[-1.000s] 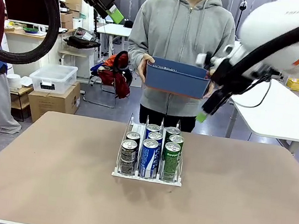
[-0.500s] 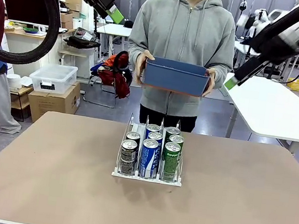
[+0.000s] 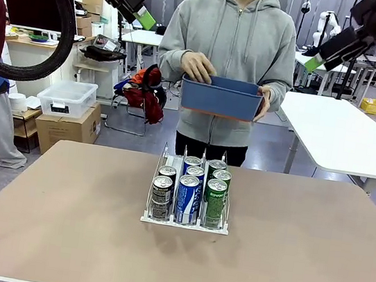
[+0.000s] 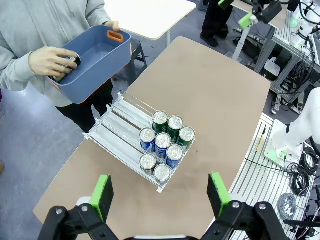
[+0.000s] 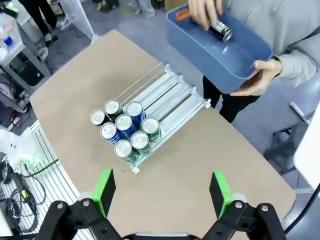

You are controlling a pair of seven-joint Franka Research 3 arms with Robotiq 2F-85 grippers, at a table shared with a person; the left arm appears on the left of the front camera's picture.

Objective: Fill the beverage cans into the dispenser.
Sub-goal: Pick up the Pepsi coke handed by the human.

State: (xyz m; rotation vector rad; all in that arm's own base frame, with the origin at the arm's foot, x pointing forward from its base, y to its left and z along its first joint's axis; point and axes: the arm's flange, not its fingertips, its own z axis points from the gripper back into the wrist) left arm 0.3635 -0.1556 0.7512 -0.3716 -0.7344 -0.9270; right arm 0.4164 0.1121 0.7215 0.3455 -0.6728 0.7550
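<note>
Running from the person toward the robot, the dispenser [image 4: 112,131] sits mid-bench [image 3: 310,270]. The free far ends of its three lanes face the blue bin [image 3: 222,98], which the person holds just beyond the bench's far edge. Eight cans [image 3: 188,197] stand upright, packed at the robot-side end: three, three, and two in the robot's left lane. One more dark can [image 5: 220,30] lies on its side in the bin under the person's hand [image 5: 204,11], so the person is far nearer to it than either arm. Both arms hang high above the bench. The left hand [image 4: 160,194] and right hand [image 5: 161,192] are open and empty, looking down on the rack.
</note>
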